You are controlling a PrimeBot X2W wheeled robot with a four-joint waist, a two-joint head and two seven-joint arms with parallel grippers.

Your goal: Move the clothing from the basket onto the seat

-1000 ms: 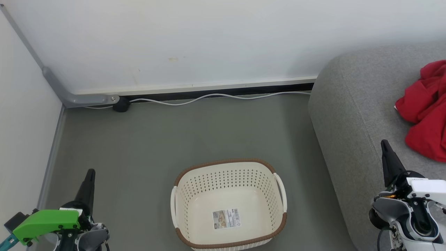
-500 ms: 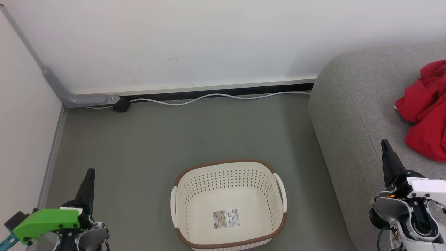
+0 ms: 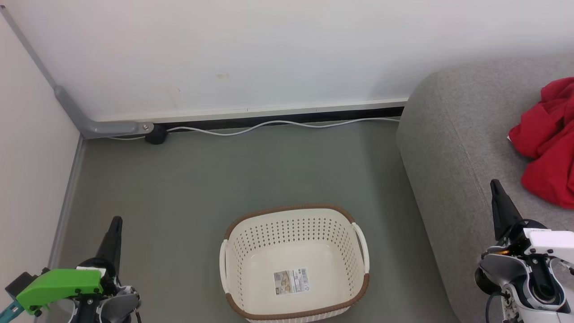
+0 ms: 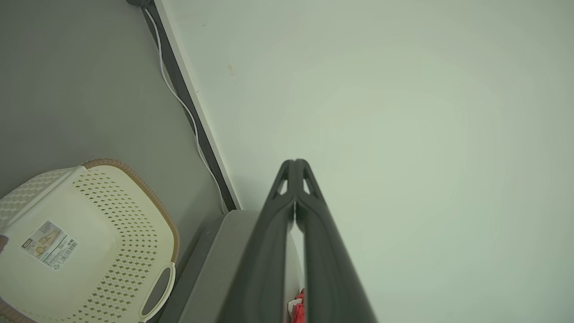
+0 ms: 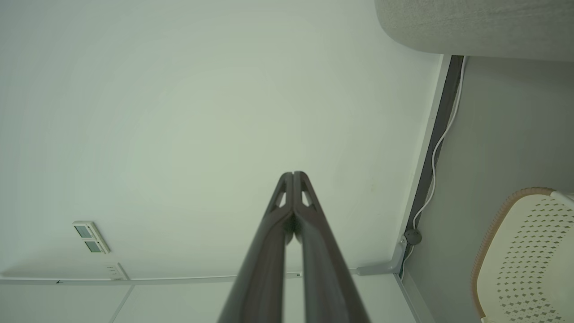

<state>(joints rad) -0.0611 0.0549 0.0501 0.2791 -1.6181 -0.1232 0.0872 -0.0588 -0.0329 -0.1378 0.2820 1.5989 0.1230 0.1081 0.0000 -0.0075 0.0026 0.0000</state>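
Now the clothing lies heaped on the seat, well apart from the basket, which stands on the floor. The left end effector and the right end effector are both closed, gripping nothing.

A plain white wall meets a smooth grey-green floor at a pale skirting board with a black gap beneath. A white cable trails along it to a dark round fitting. A grey duct descends the corner beside the side wall and bends along the floor. Two small wall plates, perhaps switches, sit higher up. The light is soft and even.
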